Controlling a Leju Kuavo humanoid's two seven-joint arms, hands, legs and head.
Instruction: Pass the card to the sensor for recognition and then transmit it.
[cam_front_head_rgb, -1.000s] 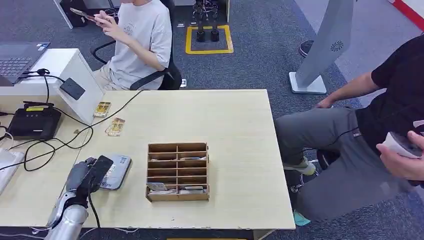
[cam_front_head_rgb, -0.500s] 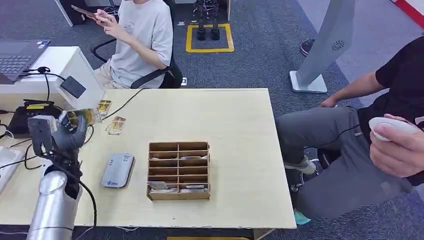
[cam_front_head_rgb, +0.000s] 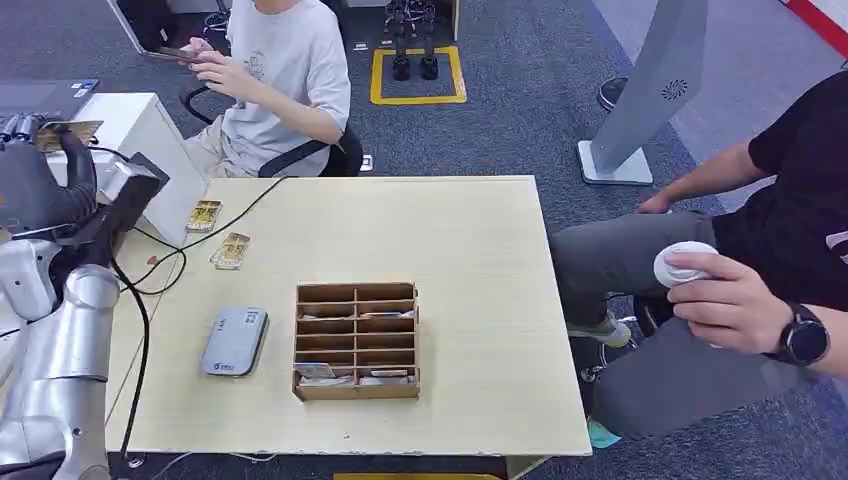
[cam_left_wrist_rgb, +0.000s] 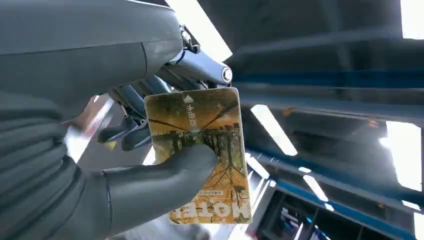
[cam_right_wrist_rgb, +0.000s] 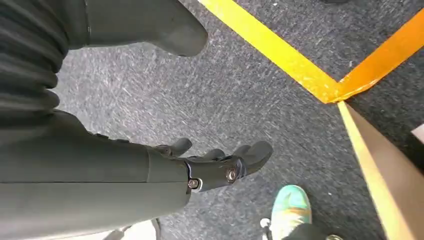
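My left hand is raised high at the far left, above the table's left end, and grips a yellow-brown picture card. In the left wrist view the card is pinched between the thick thumb and the darker fingers, facing the camera against the ceiling lights. The grey card sensor lies flat on the table, left of the wooden sorting box, well below and to the right of the raised hand. My right hand hangs over the carpet, fingers apart, holding nothing.
Two more cards lie near the white stand at the table's back left, with black cables trailing there. One person sits behind the table; another sits at the right, a hand holding a white device.
My left hand rose from the sensor, where it was a second ago, up and to the far left, carrying the card. The seated person's hand at right moved inward with the white device.
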